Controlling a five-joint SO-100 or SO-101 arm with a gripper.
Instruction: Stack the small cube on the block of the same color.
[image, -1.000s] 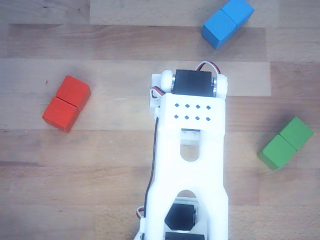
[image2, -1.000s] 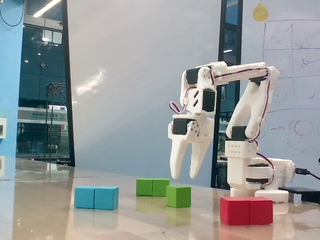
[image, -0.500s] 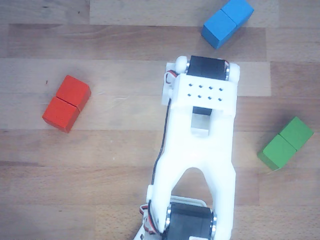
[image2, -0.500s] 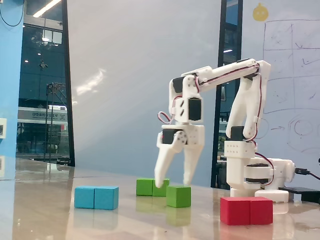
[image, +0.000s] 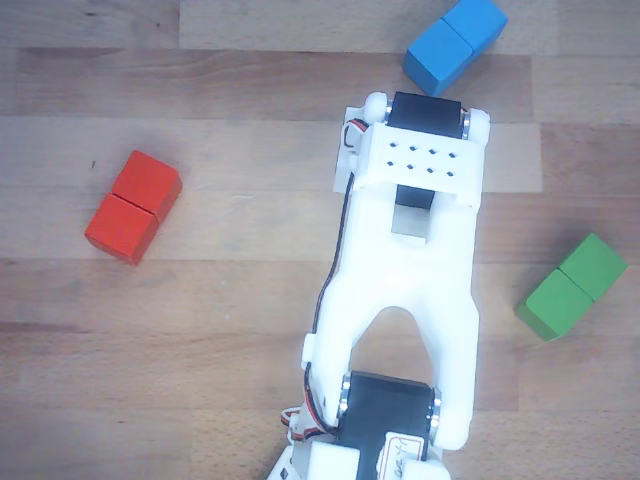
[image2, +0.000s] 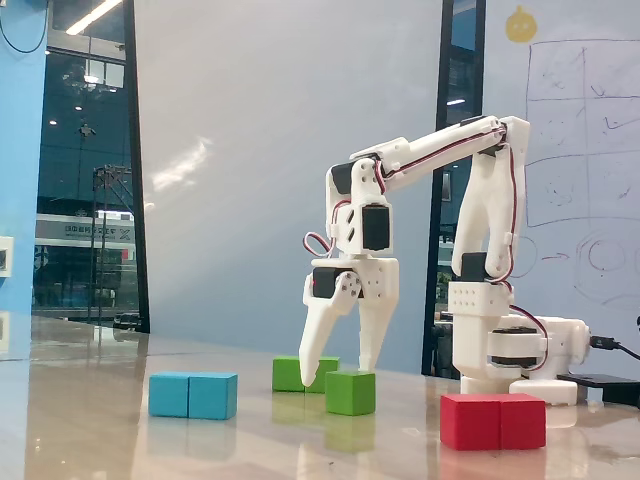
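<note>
In the fixed view the small green cube (image2: 350, 392) sits on the table, with the longer green block (image2: 292, 373) just behind and left of it. My gripper (image2: 335, 376) is open and points down. One fingertip hangs low at the cube's left side and the other ends at its top right edge. I cannot tell whether the fingers touch it. In the other view the green block (image: 572, 286) lies at the right. The white arm (image: 410, 250) covers the middle there, hiding the small cube and the fingers.
A blue two-segment block (image: 455, 42) lies at the top of the other view and at the left in the fixed view (image2: 194, 395). A red two-segment block (image: 133, 206) lies at the left, and in the fixed view's right foreground (image2: 494, 421). The arm's base (image2: 515, 350) stands at the right.
</note>
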